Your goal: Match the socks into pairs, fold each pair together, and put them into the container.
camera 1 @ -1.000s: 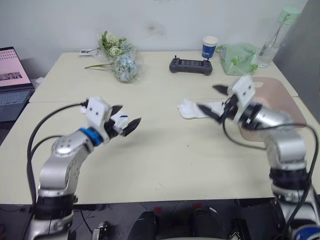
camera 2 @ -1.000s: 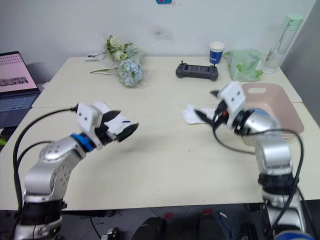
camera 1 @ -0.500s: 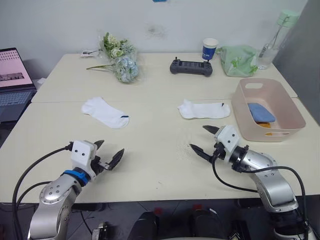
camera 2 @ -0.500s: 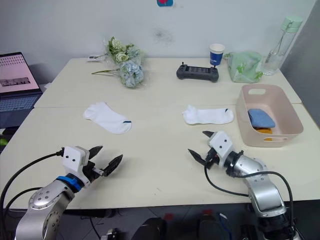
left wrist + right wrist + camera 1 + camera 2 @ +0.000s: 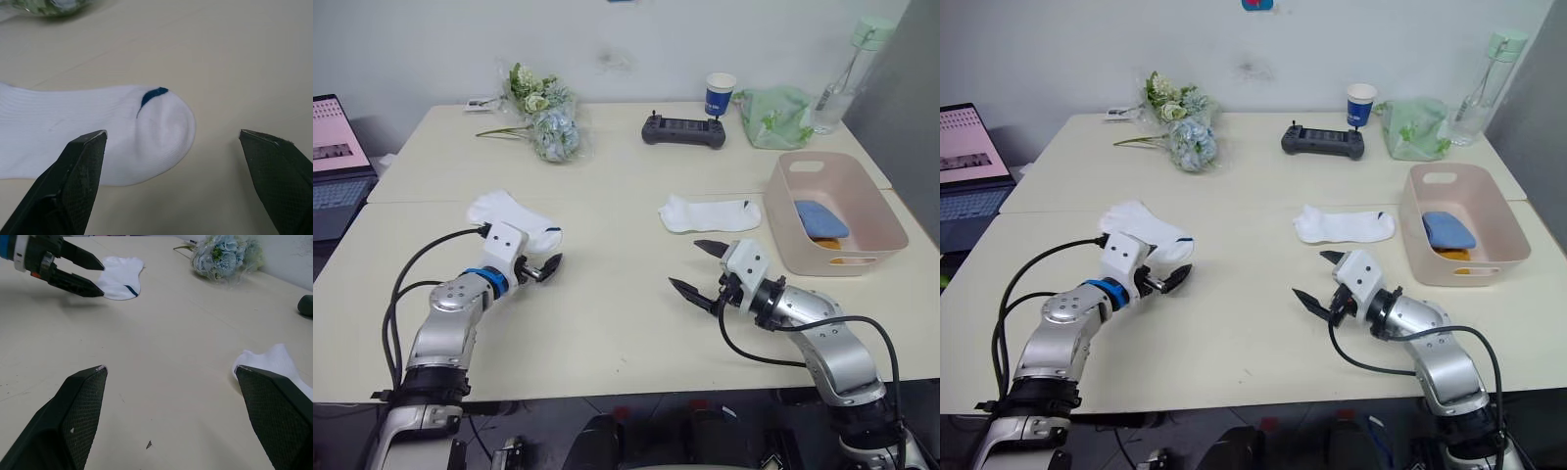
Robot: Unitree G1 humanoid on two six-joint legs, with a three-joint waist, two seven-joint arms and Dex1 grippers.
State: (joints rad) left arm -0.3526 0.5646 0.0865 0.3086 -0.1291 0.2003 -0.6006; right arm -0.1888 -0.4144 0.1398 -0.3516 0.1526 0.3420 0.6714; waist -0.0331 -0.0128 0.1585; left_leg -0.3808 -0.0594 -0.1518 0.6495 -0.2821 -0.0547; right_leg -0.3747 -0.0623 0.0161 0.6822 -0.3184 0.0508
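tabletop, white sock (image 5: 98, 137) before left end effector (image 5: 183, 181)

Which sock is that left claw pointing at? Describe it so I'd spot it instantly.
On the cream table, look on the side nearest the laptop. The white sock lies flat just beyond the open left gripper. Unlike the other white sock beside the pink basket, it sits far from it.

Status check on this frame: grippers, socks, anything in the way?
Left gripper open by left white sock. Right gripper open, empty, near right white sock. Blue sock in basket. Nothing in the way.
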